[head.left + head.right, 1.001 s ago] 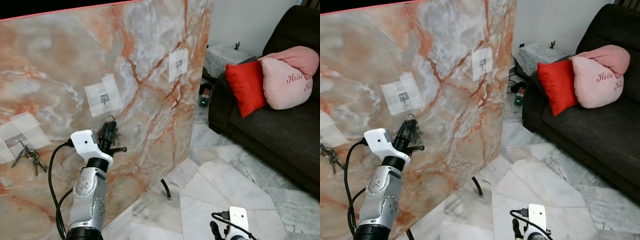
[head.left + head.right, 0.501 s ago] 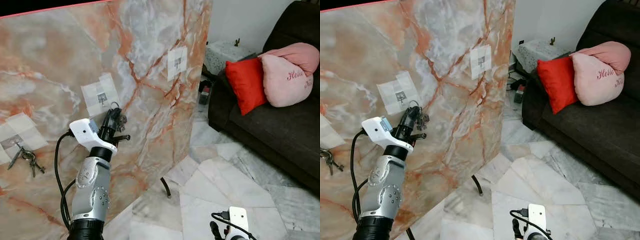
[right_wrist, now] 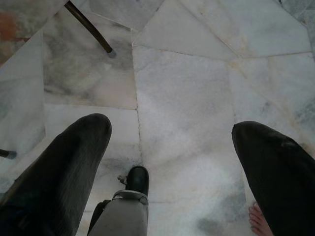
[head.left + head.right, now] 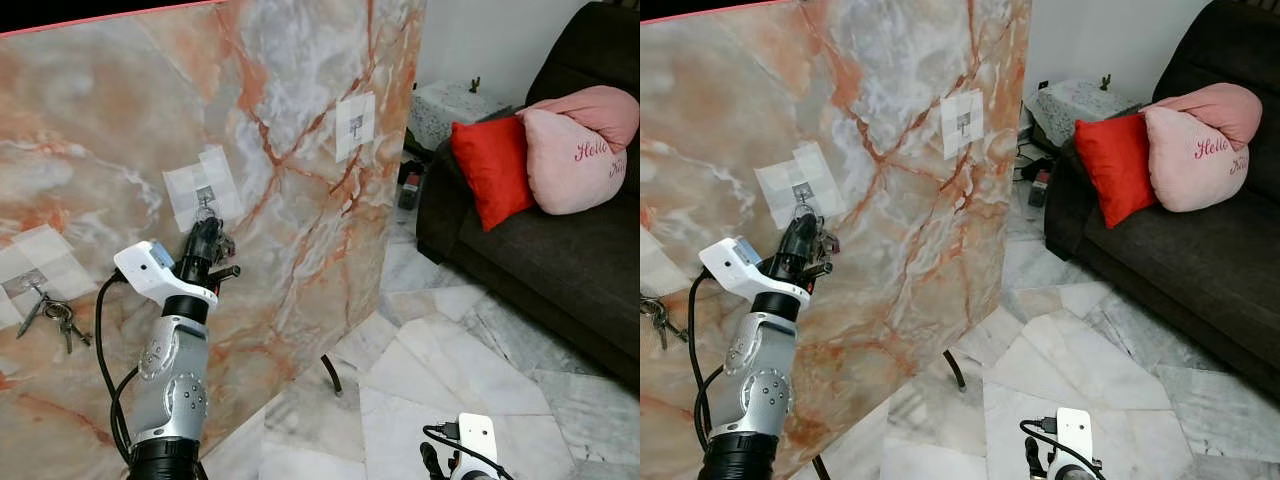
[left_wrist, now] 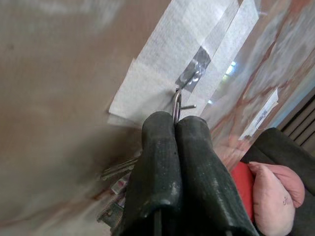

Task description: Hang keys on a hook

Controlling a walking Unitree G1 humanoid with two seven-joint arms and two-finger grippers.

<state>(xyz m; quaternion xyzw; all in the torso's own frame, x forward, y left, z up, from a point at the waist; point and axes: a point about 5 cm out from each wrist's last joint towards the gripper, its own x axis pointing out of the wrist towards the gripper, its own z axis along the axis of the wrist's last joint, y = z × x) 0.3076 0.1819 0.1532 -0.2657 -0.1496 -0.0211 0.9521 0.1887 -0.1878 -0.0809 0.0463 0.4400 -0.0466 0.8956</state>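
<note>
My left gripper (image 4: 204, 226) is raised against the marbled board (image 4: 300, 60), its tips just under the middle hook (image 4: 205, 193). It is shut on a key ring (image 5: 175, 104), whose wire loop pokes out past the fingertips and sits right by the hook's prong (image 5: 189, 105). The keys (image 4: 225, 247) of this bunch dangle beside the fingers. Each hook sits on a white taped patch. My right gripper (image 3: 170, 127) hangs low over the floor, open and holding nothing.
Another bunch of keys (image 4: 55, 310) hangs on the left hook. A third hook (image 4: 356, 125) is bare. The board stands on thin black legs (image 4: 331, 376). A dark sofa (image 4: 560, 270) with a red cushion (image 4: 492, 170) and a pink cushion (image 4: 575, 160) stands to the right.
My left gripper has risen and moved left along the board with the keys, from below the middle hook up to its prong. The right arm has stayed still.
</note>
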